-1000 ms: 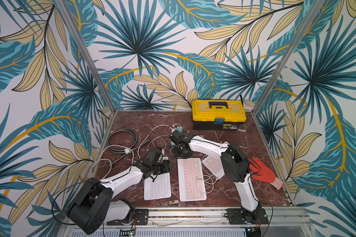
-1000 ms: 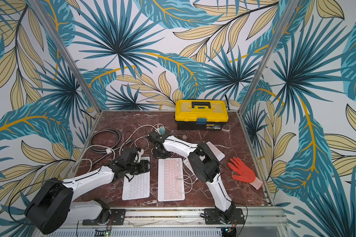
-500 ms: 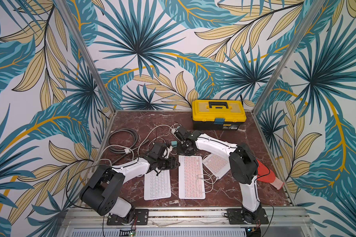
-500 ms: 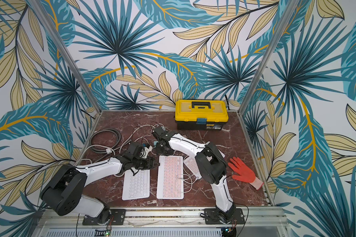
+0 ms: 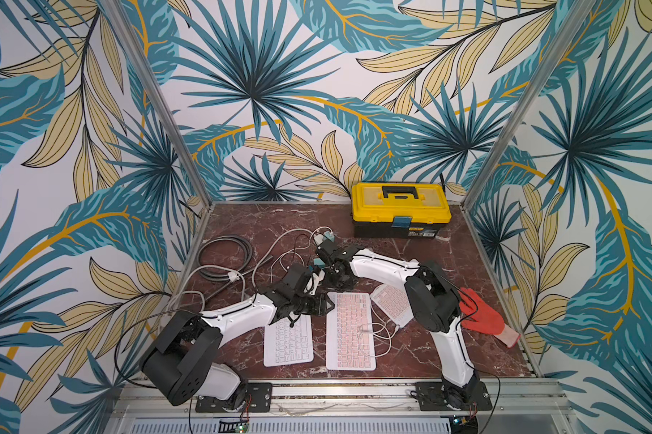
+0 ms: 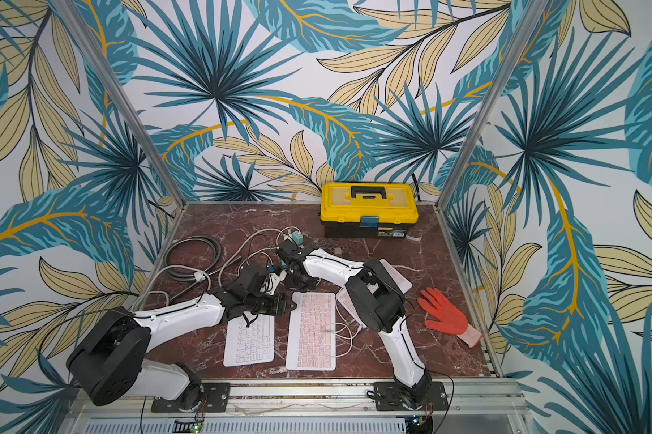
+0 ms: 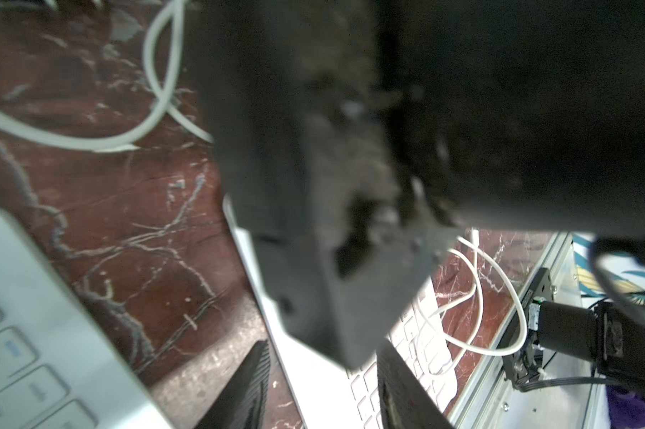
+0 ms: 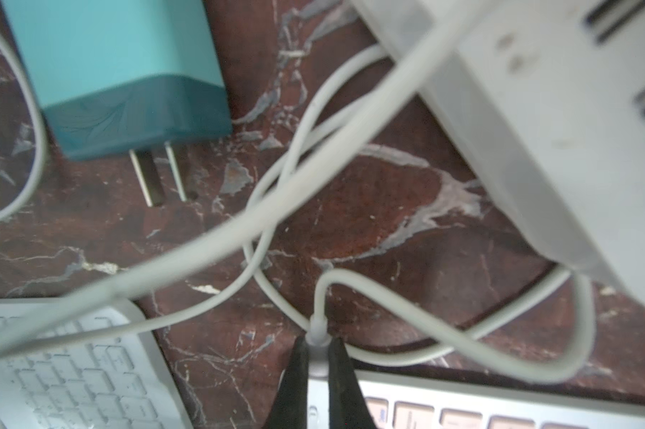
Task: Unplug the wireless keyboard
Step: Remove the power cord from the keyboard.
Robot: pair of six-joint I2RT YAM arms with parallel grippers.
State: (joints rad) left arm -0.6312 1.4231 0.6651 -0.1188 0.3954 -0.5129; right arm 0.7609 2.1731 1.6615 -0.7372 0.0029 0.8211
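Note:
The wireless keyboard [image 5: 350, 330], white with pink keys, lies mid-table in both top views [image 6: 311, 328]. A white cable's plug [image 8: 318, 332] sits at its back edge [image 8: 499, 405], and my right gripper [image 8: 319, 343] is shut on that plug; a top view shows it there too [image 5: 335, 280]. My left gripper [image 5: 326, 302] is at the keyboard's back left corner. In the left wrist view its jaws [image 7: 323, 347] stand apart over the keyboard's edge [image 7: 313, 390]. The right arm's blurred dark bulk hides the plug there.
A white keyboard [image 5: 287, 344] lies left of it, a small pink one [image 5: 390, 302] right. A teal charger [image 8: 120, 74] with bare prongs and a white power block [image 8: 555, 130] lie among loose cables. Yellow toolbox [image 5: 400, 208], red glove [image 5: 482, 319], grey cable coil [image 5: 225, 255].
My left arm has swung right from the white keyboard to the middle keyboard's corner, jaws narrowing. My right gripper has stayed at the keyboard's back edge, still shut.

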